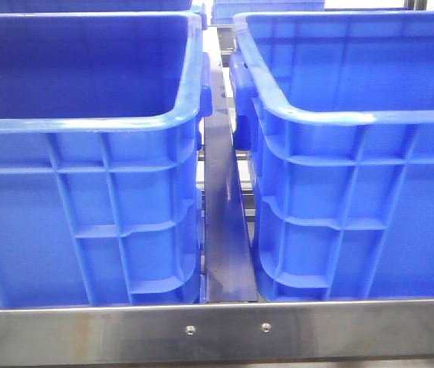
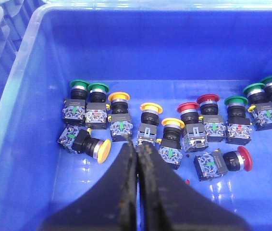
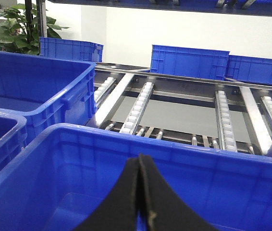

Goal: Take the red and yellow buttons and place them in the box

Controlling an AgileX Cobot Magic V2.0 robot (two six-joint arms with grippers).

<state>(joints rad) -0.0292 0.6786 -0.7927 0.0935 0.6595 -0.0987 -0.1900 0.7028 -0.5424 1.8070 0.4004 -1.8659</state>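
In the left wrist view a blue crate [image 2: 35,110] holds a row of push buttons on black switch blocks. Several have yellow caps, such as one lying on its side [image 2: 100,149] and one upright [image 2: 151,108]. Three have red caps: two upright [image 2: 188,106] [image 2: 208,98] and one lying down [image 2: 244,158]. A tiny red piece [image 2: 188,181] lies loose on the crate floor. My left gripper [image 2: 137,145] is shut with nothing in it, its tips just short of the yellow buttons. My right gripper [image 3: 141,158] is shut and empty above another blue crate [image 3: 184,154].
Green-capped buttons [image 2: 79,85] [image 2: 235,100] stand among the others. The front view shows two tall blue crates [image 1: 87,126] [image 1: 355,119] side by side behind a steel rail [image 1: 225,330], with neither arm in sight. Roller conveyor tracks [image 3: 138,108] and more crates lie beyond the right gripper.
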